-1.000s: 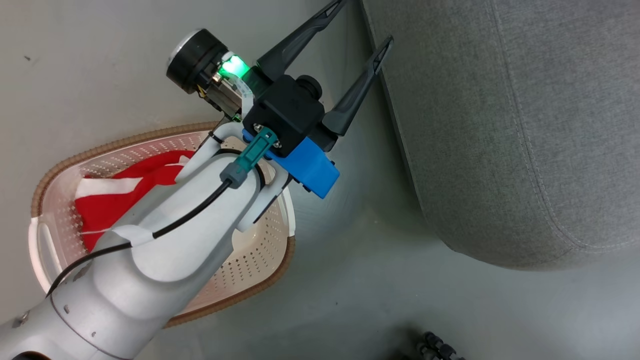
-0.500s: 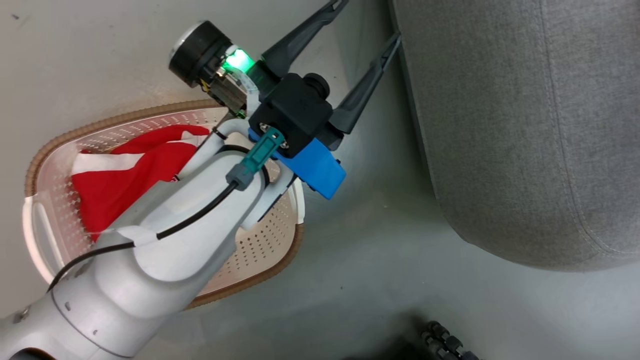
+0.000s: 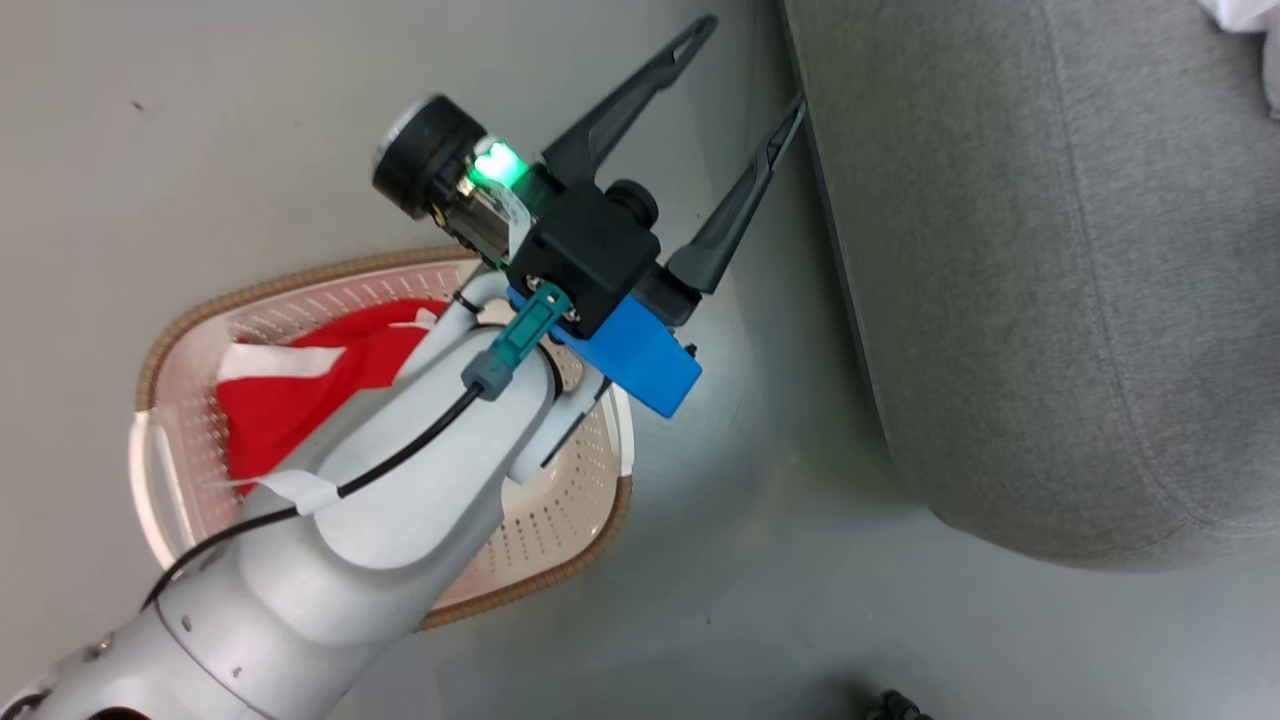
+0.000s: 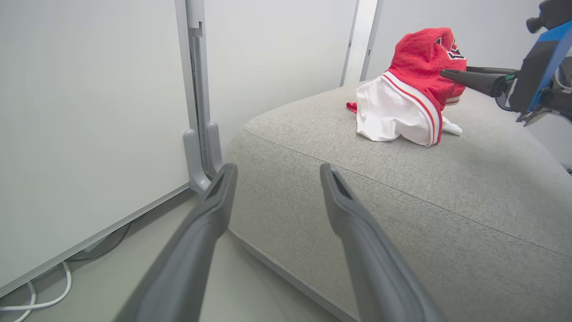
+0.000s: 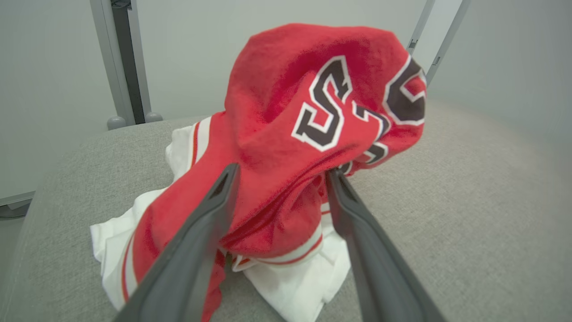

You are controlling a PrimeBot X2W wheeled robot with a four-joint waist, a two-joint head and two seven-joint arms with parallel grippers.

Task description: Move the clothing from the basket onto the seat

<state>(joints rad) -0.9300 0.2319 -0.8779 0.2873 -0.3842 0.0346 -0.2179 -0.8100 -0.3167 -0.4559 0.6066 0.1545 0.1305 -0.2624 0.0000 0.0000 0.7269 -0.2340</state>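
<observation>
The right end effector [image 5: 282,171] has just spread apart, leaving a garment [image 5: 313,89] on the seat [image 5: 469,201]; more clothing [image 3: 280,420] remains in the basket [image 3: 570,500].

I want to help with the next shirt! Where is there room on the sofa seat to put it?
The seat is bare from its rounded corner by the grey post up to the red-and-white clothing pile. It is crowded at the pile, with the right jaws around it.
</observation>
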